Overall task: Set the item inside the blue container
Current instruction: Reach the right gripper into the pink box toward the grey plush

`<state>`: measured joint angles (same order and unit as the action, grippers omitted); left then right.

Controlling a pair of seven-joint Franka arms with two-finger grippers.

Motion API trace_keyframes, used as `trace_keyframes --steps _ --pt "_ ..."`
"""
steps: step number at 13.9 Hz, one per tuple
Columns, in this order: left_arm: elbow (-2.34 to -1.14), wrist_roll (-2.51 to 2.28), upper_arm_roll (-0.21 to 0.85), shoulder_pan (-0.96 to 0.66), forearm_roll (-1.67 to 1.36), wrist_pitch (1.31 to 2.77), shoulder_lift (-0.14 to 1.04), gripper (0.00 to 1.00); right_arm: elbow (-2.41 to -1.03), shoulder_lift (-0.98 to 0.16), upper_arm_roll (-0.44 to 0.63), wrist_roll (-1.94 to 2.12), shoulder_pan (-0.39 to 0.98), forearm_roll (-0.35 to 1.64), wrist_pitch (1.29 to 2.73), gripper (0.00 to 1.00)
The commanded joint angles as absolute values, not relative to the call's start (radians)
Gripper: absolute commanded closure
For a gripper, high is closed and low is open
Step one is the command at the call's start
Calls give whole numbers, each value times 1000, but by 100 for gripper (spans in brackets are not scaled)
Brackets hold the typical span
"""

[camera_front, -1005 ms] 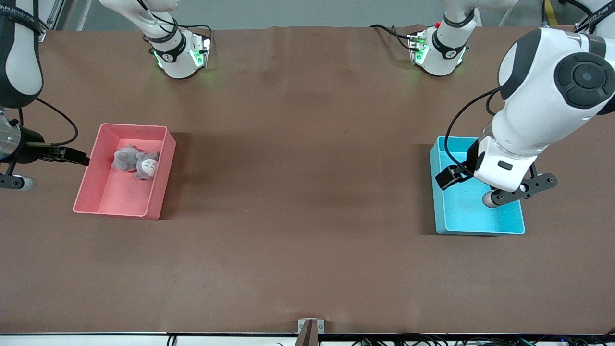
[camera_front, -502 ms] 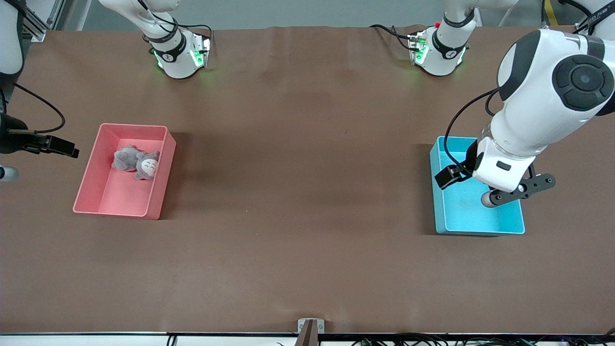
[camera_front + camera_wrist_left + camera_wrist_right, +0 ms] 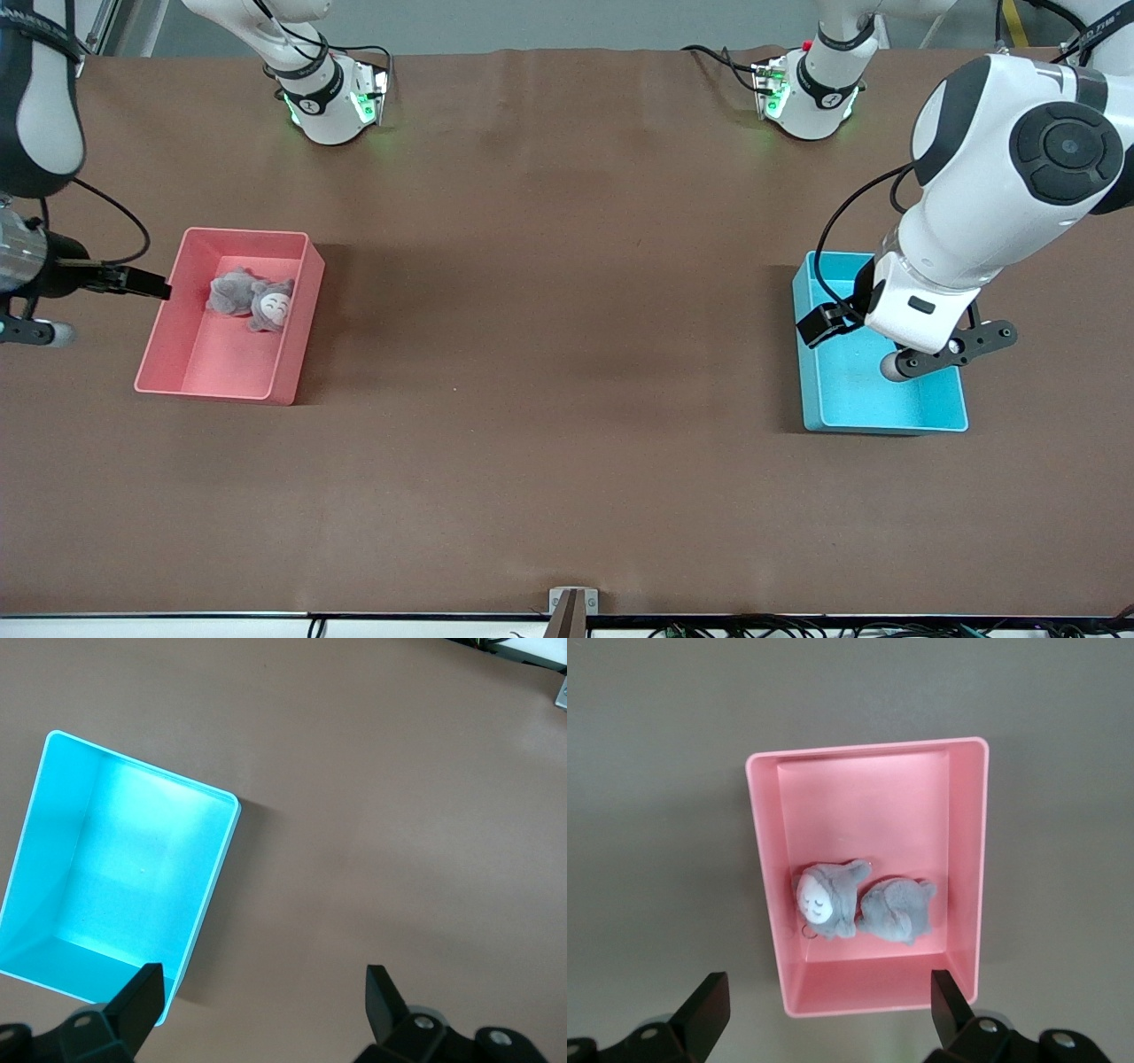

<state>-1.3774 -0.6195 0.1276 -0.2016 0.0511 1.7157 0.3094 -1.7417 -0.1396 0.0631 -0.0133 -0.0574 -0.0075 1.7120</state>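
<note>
Left pincer (image 3: 259,997) hangs over the blue container (image 3: 886,416), fingers (image 3: 142,992) spread wide, nothing between them. In the left wrist view the gap sits past the bin's corner, over bare brown worktop (image 3: 549,354). Left arm's wrist and forearm cover part of the bin's interior in the front view.

Right pincer (image 3: 824,1001) is wide open too, holding nothing, up over the worktop at the right arm's end, just beside the pink bin (image 3: 177,385). Its wrist view looks straight down into that bin.

Blue container: low-walled rectangle, rounded corners, flat on the worktop toward the left arm's end. Long axis runs from the robot bases toward the front camera. Visible floor is bare; the part under the arm is hidden in the front view, but the left wrist view (image 3: 124,877) shows most of the inside with nothing in it.

Pink bin: same shape, long axis roughly the same way but tilted slightly, well apart from the blue one with open worktop between them. Holds two grey plush toys, one with a white face, lying side by side in the half of the bin farther from the front camera. The pair runs across the bin's width, white face toward the wall on the blue container's side.

Small metal bracket (image 3: 572,601) sits at the worktop edge nearest the front camera, midway along.
</note>
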Motion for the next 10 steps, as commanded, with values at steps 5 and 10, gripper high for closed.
trace_keyframes --steps 5,10 --pt "-1387 -627 133 -209 66 1726 308 0 -2251 -25 60 -46 -78 38 2172 0" --pt "-1394 -643 135 -215 66 1726 310 0 -2402 -75 60 -46 -91 126 2364 0"
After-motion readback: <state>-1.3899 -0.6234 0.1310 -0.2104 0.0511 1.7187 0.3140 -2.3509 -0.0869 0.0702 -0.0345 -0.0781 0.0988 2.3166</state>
